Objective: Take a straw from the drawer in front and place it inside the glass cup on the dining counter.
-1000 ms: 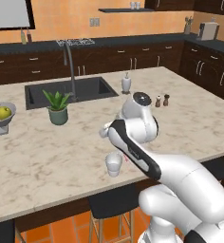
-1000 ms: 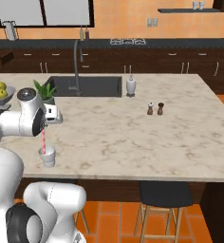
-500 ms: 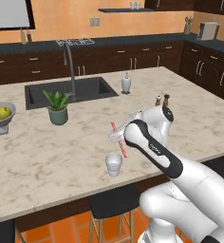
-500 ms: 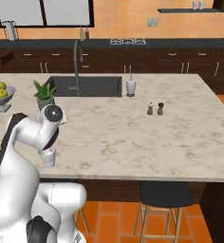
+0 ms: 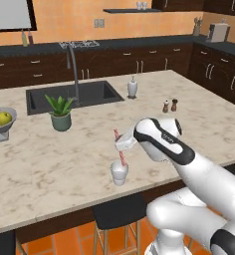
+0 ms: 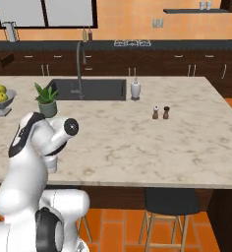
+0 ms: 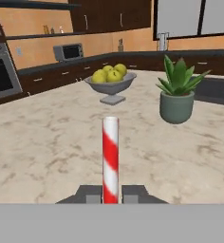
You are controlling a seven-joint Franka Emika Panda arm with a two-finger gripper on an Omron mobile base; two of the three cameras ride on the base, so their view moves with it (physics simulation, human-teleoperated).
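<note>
Over the last second we have swung low over the cream marbled stone tabletop [image 5: 50,164]; our fingers [image 7: 110,194] stay clamped on the thin red-and-white striped straw [image 5: 120,148], its lower end now at the small clear glass cup [image 5: 119,173]; lowering it into the cup seems next.

Stone, glass and glossy stripes
The dining counter [image 5: 50,169] looks like smooth cream marbled stone; the glass cup [image 5: 119,173] at the frame's centre is clear whitish; the straw [image 7: 110,156] shows glossy red-white stripes.
</note>
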